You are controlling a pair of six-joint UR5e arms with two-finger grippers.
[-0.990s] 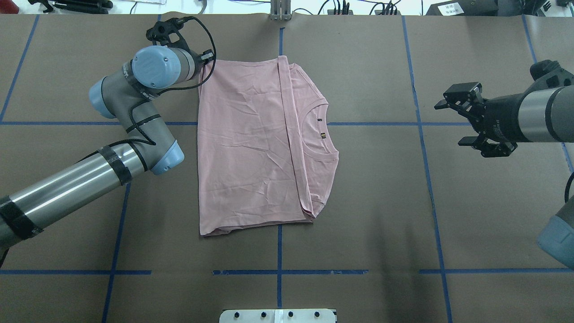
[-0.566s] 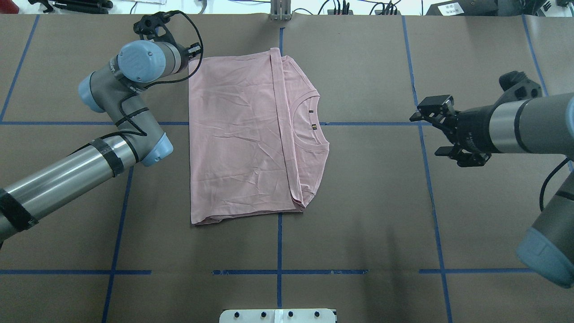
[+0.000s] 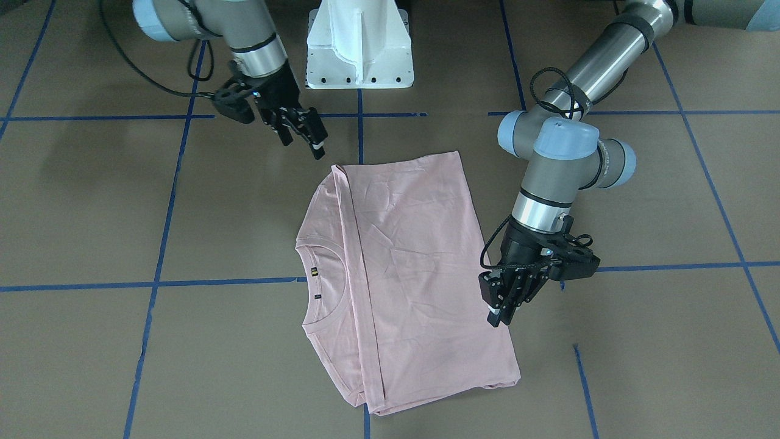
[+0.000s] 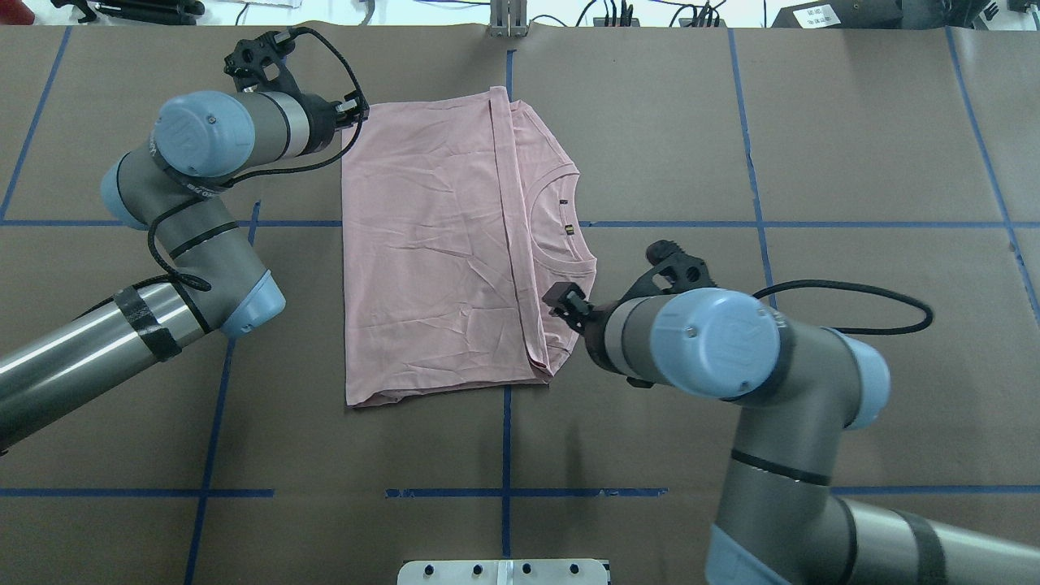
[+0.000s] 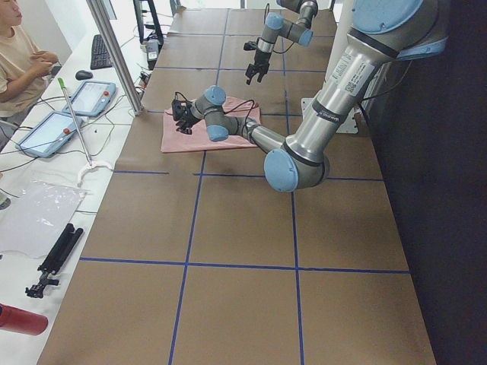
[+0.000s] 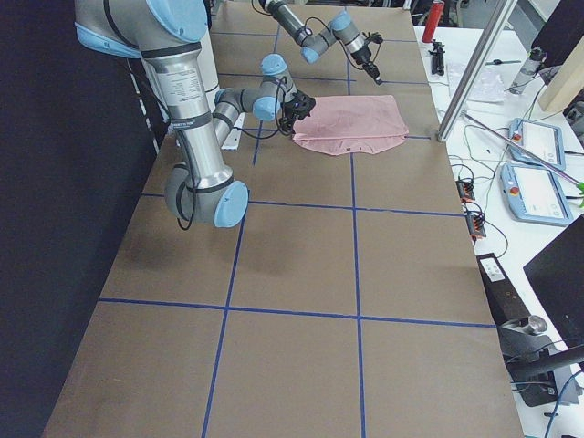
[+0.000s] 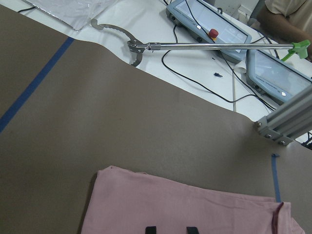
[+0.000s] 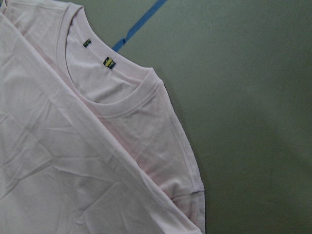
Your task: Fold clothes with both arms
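The pale pink T-shirt [image 4: 439, 252] lies flat on the table, one side folded over. Its collar and neck tags show at the right, and its print is hidden. It also shows in the front view [image 3: 414, 274] and both wrist views [image 7: 185, 209] [image 8: 73, 146]. My left gripper [image 4: 353, 114] hovers at the shirt's far left corner. Its fingers stand slightly apart and hold nothing in the front view [image 3: 498, 314]. My right gripper [image 4: 559, 297] is open and empty over the shirt's near right shoulder, and its spread fingers show in the front view [image 3: 303, 148].
The brown table carries blue tape lines [image 4: 505, 455]. The white pedestal base [image 3: 359, 42] stands at the near edge. Past the far edge are an aluminium post [image 4: 508, 20], a reacher tool [image 7: 195, 46] and teach pendants [image 7: 209, 29]. An operator [image 5: 19, 61] sits there.
The shirt first slid a little left and away, then stayed put. My right arm swung in from the right to the shirt's near right shoulder. My left arm's elbow moved left.
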